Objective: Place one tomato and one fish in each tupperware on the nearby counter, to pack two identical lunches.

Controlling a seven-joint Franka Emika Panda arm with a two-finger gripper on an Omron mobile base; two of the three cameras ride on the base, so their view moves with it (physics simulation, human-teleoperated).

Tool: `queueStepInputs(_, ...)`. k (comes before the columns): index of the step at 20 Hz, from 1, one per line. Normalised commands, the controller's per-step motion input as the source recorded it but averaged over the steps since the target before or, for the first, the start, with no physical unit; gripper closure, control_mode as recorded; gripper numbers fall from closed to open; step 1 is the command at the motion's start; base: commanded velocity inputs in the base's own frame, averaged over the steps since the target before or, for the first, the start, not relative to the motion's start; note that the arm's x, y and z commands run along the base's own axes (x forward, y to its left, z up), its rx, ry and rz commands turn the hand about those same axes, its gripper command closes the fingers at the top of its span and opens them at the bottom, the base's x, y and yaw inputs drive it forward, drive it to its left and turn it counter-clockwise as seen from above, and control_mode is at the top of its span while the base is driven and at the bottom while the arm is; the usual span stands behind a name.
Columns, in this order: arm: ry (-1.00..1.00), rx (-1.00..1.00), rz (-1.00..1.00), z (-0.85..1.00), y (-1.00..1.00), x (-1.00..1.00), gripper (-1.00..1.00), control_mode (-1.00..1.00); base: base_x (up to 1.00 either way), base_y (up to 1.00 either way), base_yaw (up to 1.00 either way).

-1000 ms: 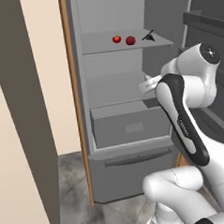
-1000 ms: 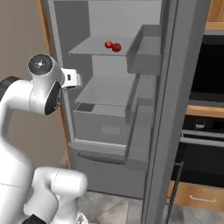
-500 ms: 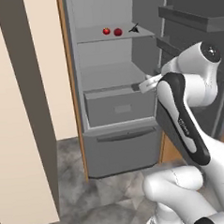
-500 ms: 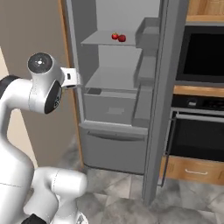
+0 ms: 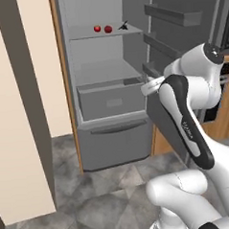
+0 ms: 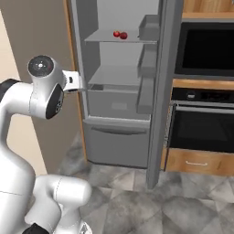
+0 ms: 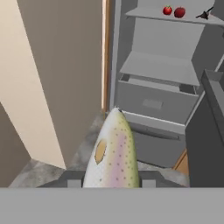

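Fish in hand, base pulling away from the fridge

Open fridge sits further off and more to the left than a second ago; I judge the carry to the counter has begun. Two tomatoes remain on the upper shelf. Gripper pinches the fish, long axis pointing straight out ahead.

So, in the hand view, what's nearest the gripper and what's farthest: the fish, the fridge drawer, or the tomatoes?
1. Fish: clamped in the gripper, at the bottom.
2. Drawer: mid-fridge, ahead of the fish.
3. Tomatoes: on the top shelf, farthest; the two are too close to rank.
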Motion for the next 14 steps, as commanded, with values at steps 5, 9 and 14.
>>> queueStepInputs(5,0.0,0.0,0.0,0.0,0.0,0.0,1.0,1.0,-0.44,0.15,-0.36)
queueStepInputs(9,0.0,0.0,0.0,0.0,0.0,0.0,1.0,1.0,-0.26,0.47,-0.44)
queueStepInputs(14,0.0,0.0,0.0,0.0,0.0,0.0,1.0,1.0,-0.35,0.54,-0.39)
